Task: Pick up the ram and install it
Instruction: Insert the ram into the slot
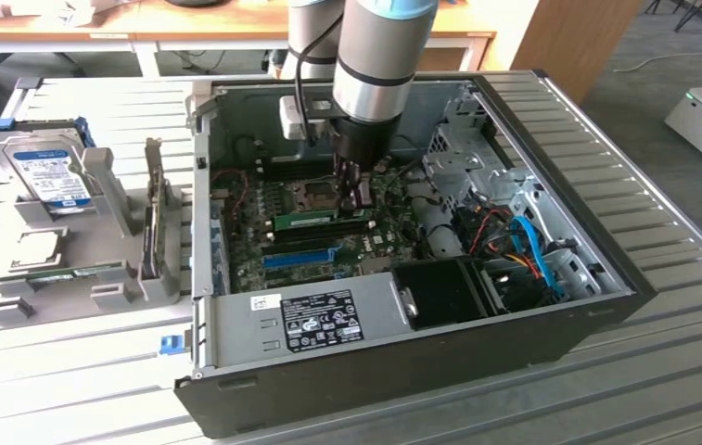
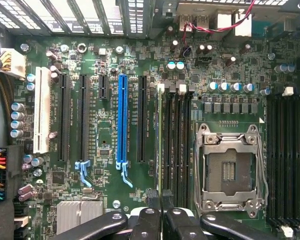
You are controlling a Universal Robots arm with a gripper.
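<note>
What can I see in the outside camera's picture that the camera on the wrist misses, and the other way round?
Exterior view adds: the robot arm reaching into the open computer case, the slatted table, and a hard drive standing in a grey rack at the exterior view's left.
Wrist view adds: a white slot and blue-topped capacitors, seen from straight above.
Both: the motherboard, the blue slot, and the gripper closed on the green ram, lined up along the black memory slots.
</note>
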